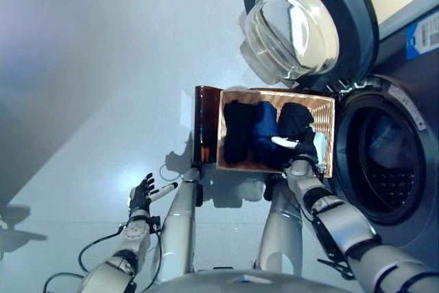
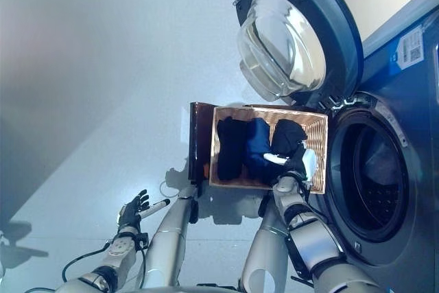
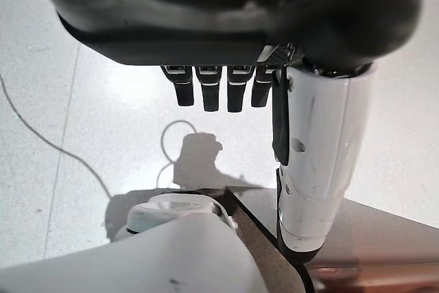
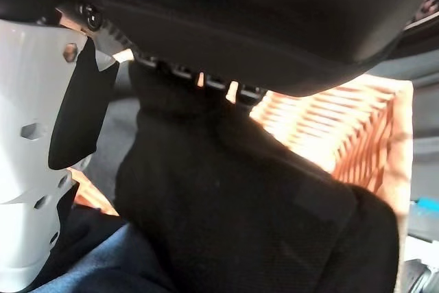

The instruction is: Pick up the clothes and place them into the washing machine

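While the left hand [image 1: 140,195] hangs low over the pale glossy floor [image 1: 82,101] with its dark fingers [image 3: 206,94] released and straight, holding nothing, the right hand [image 1: 304,149] reaches into the woven, ribbed basket [image 1: 322,111] just past it. Its fingers are buried in a matte black garment [image 4: 226,217], so whether they grasp it cannot be told. Beside that bundle lie a navy cloth [image 1: 266,132] and another black piece [image 1: 238,132], all soft and crumpled. Beyond, the round drum opening [image 1: 387,162] of the grey washing machine [image 1: 418,73] gapes, its domed glass door [image 1: 295,29] swung wide.
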`<state>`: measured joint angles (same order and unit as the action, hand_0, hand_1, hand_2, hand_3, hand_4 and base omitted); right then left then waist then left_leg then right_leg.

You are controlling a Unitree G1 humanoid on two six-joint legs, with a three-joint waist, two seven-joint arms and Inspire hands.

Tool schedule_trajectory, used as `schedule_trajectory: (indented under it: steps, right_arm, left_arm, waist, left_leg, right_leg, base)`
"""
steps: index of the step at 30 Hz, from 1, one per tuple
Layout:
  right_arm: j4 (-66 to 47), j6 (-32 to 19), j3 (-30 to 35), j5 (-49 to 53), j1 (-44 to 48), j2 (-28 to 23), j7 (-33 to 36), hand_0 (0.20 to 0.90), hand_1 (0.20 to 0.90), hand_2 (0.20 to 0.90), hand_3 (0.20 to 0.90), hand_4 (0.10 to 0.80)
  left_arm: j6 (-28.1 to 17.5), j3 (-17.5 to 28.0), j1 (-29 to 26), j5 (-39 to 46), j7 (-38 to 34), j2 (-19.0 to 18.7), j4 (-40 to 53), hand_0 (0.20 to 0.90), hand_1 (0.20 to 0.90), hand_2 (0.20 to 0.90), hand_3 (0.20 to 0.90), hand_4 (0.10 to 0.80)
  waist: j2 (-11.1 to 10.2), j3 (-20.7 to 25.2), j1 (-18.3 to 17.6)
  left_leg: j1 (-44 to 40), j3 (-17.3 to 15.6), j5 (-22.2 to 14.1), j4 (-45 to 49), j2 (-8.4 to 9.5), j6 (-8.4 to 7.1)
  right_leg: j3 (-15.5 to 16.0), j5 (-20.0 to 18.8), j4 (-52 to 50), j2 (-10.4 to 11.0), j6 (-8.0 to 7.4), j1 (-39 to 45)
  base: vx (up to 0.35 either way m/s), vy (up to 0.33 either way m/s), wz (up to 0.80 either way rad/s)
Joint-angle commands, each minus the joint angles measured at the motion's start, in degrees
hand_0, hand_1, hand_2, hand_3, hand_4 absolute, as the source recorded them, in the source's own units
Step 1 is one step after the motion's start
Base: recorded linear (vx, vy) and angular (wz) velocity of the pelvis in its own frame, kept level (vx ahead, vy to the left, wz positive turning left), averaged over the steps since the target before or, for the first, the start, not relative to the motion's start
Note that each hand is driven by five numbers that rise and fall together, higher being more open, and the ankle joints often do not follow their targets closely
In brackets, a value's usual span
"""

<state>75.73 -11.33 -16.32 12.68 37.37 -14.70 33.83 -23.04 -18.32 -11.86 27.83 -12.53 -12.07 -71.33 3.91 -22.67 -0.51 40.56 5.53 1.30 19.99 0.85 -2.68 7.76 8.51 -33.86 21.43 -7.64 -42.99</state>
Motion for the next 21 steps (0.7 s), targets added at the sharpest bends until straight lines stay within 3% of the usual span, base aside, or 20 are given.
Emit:
schedule_trajectory:
  steps: [1,18,19,21]
  right_arm:
    - [0.1,-2.6,-0.8,1.0,2.3,-4.5,2.8,0.900,0.900,0.900,0.900,0.800]
    - [-1.6,-2.3,-2.9,1.5,6.0,-6.8,1.0,0.900,0.900,0.900,0.900,0.800]
    - [-1.2,-2.2,-3.0,1.5,6.0,-6.9,0.9,0.900,0.900,0.900,0.900,0.800]
    - [-0.8,-2.2,-3.1,1.6,6.2,-7.1,0.8,0.900,0.900,0.900,0.900,0.800]
  left_arm:
    - [-2.2,2.2,2.6,0.4,-1.5,-3.5,0.7,0.900,0.900,0.900,0.900,0.800]
    - [-2.6,1.9,4.2,1.9,0.3,-4.8,4.9,0.900,0.900,0.900,0.900,0.800]
    - [-2.5,1.9,4.2,1.9,0.3,-4.8,4.9,0.900,0.900,0.900,0.900,0.800]
    - [-2.5,1.9,4.1,2.0,0.4,-4.8,5.0,0.900,0.900,0.900,0.900,0.800]
  waist:
    - [0.7,2.3,1.6]
    - [1.8,1.5,2.5]
    - [2.0,1.6,2.8]
    - [2.1,1.6,2.8]
  left_leg:
    - [2.0,-3.7,-5.8,9.4,-2.90,-3.42]
    - [7.1,-3.5,-7.1,14.2,-2.46,-2.65]
    - [6.8,-3.4,-9.6,15.5,-2.76,-2.78]
    - [7.2,-3.5,-9.7,15.7,-2.67,-2.72]
  right_leg:
    - [-4.7,-13.2,6.1,0.4,-1.23,-1.7]
    - [-6.7,-11.0,0.3,0.6,-0.84,-7.1]
    - [-7.0,-8.6,-1.4,0.4,-1.27,-7.2]
    - [-7.0,-8.5,-1.7,0.5,-1.26,-7.6]
  base:
    - [0.000,0.000,0.00]
    - [0.004,0.002,0.03]
    - [0.078,-0.013,0.03]
    - [0.035,-0.003,0.03]
